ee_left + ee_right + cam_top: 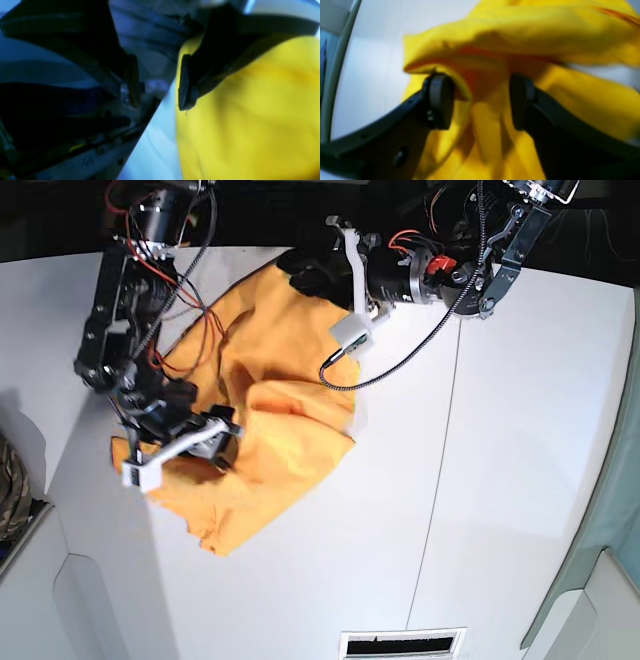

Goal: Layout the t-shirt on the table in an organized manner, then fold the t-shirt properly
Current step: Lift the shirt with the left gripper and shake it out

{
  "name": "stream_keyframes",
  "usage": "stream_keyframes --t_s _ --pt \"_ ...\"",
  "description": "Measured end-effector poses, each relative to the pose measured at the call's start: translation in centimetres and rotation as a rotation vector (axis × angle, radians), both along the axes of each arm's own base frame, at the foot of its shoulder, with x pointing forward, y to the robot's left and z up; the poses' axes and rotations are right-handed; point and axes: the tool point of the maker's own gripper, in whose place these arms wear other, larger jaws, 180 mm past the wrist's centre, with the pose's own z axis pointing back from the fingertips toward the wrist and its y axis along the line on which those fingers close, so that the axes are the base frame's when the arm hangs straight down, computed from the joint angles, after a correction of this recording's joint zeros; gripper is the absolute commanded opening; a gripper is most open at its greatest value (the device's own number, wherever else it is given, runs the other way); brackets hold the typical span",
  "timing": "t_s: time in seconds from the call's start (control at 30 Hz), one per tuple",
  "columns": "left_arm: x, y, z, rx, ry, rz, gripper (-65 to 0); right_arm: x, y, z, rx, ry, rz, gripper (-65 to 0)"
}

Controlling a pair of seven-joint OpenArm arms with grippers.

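Between the right gripper's point(481, 100) parted jaws, bunched t-shirt point(520, 37) folds.

We see a camouflage-patterned cloth point(12, 475) at the left edge. A slotted vent point(403, 644) lies along the bottom, under even light.

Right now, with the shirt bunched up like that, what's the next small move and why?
Probably lower the right gripper, jaws apart, onto the raised fold of the t-shirt and close. The cloth lies crumpled on the table, so an edge needs pulling outward to flatten it.
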Motion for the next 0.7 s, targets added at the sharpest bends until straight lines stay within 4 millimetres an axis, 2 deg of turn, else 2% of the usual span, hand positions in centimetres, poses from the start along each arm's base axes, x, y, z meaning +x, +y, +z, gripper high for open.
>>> stream_keyframes --t_s 0.1,0.2,0.3,0.43,0.53,0.7 --pt "1.3 0.1 2.2 -0.022 -0.077 0.003 -36.4 -2.2 -3.6 0.3 -0.008 -0.017 -0.100 -30.7" --pt "1.0 1.1 2.2 0.006 -0.090 -0.013 -36.4 -3.8 -5.3 -0.6 -0.018 0.004 -0.142 -30.7" --pt "2.4 1.8 2.8 -0.002 -0.132 0.026 -36.4 -5.1 -5.9 -1.5 -0.027 0.034 -0.145 -30.7" --pt "6.1 3.4 4.2 0.015 -0.227 0.094 -36.4 -7.2 -7.0 -2.8 -0.057 0.081 -0.150 -30.7" --pt "8.2 4.2 4.9 0.042 -0.290 0.114 -36.4 -8.0 -6.9 -3.3 -0.037 0.093 -0.152 -30.7" --pt "10.9 5.9 2.9 0.119 -0.314 0.185 -36.4 -9.4 -6.9 -4.3 -0.051 0.127 -0.151 -30.7"
